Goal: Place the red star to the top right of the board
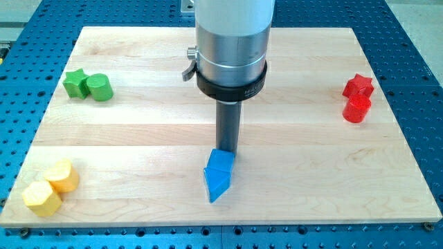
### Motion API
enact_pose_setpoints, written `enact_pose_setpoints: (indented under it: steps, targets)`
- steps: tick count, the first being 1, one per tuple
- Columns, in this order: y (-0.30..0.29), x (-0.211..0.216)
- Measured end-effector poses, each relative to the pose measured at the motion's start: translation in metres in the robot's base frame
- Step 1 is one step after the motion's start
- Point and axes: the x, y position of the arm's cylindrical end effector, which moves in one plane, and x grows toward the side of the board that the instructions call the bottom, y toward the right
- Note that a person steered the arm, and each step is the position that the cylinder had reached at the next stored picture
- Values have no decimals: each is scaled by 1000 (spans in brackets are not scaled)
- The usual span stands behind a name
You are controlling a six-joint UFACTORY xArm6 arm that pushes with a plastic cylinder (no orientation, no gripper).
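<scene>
The red star (358, 86) lies near the board's right edge, in the upper half of the view. A red round block (356, 109) touches it just below. My tip (226, 151) stands in the middle of the board, touching the upper edge of a blue square block (219, 175). The tip is far to the left of the red star and lower in the view.
A green star (75, 82) and a green round block (100, 87) sit together at the upper left. Two yellow blocks (62, 176) (41, 198) sit at the lower left. The wooden board (138, 138) lies on a blue perforated table (14, 104).
</scene>
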Motion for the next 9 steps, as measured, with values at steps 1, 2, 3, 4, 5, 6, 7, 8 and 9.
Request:
enact_pose_setpoints:
  steps: [1,2,3,4,5,6,7,8,9]
  targets:
    - [-8,8]
    - [-12,12]
    - [-13,9]
    - [4,-24]
    - [55,-27]
    - [98,-15]
    - [133,-5]
    - [170,1]
    - [203,-6]
